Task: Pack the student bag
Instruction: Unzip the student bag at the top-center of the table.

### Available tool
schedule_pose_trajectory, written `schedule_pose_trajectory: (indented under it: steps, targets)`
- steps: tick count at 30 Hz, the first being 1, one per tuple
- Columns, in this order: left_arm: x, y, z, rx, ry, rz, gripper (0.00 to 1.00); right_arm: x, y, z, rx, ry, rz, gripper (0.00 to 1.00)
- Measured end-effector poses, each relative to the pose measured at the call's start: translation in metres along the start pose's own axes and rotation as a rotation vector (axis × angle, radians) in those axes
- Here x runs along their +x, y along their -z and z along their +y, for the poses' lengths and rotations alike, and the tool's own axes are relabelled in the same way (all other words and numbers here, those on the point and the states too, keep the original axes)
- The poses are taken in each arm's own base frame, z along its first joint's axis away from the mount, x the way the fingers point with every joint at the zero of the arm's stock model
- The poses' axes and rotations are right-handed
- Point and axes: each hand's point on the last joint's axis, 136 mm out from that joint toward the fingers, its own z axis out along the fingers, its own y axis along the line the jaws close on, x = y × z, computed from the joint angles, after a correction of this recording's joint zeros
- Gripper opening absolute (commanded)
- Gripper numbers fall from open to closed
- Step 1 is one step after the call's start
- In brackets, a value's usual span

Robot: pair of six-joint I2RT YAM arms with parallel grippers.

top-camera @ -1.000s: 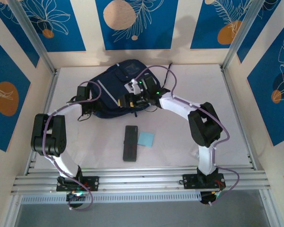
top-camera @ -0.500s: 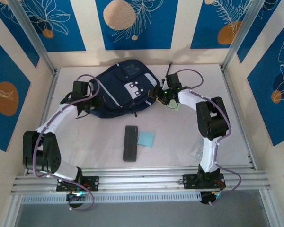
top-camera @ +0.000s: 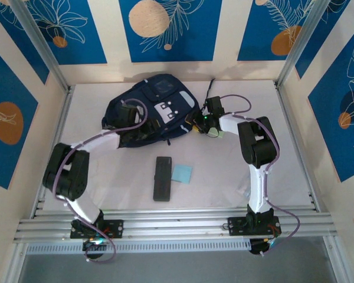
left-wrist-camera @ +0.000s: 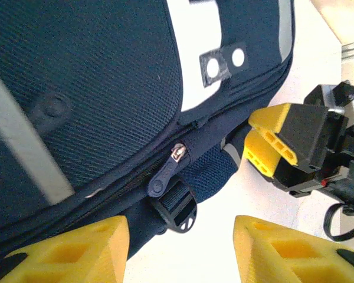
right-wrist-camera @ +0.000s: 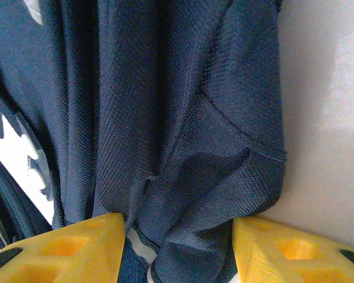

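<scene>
The student bag [top-camera: 153, 103], dark navy with light stripes and a white patch, lies flat at the back of the table. My left gripper [top-camera: 144, 131] hovers at its near edge, open, with bare table between its yellow fingers [left-wrist-camera: 65, 253]. In the left wrist view the bag's closed zipper pull [left-wrist-camera: 164, 178] and a black strap buckle [left-wrist-camera: 178, 211] sit just ahead of the left gripper [left-wrist-camera: 180, 236]. My right gripper [top-camera: 195, 119] is at the bag's right side. A bunched fold of the bag's fabric [right-wrist-camera: 189, 194] fills the gap between its fingers [right-wrist-camera: 65, 247].
A black rectangular case [top-camera: 162, 178] and a light blue pad [top-camera: 181, 172] lie side by side near the table's middle. A small pale green object [top-camera: 215, 133] rests by the right wrist. Frame rails and walls close the table's sides.
My left arm swung from the bag's left side round to its near edge and its jaws opened. The right gripper moved to the bag's right side and its jaws narrowed on the fabric.
</scene>
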Motion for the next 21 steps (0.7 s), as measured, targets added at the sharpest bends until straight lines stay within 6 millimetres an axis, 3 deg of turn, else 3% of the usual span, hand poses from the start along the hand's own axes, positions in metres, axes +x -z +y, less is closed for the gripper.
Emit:
schedule_pose_trajectory:
  steps: [6, 21]
  targets:
    - [0.023, -0.038, 0.015, -0.055, 0.047, 0.04, 0.47, 0.0, -0.001, 0.0, -0.02, -0.021, -0.015, 0.51]
    - [0.009, -0.065, 0.022, -0.114, 0.089, -0.049, 0.4, 0.001, -0.003, 0.003, -0.015, -0.019, -0.036, 0.49]
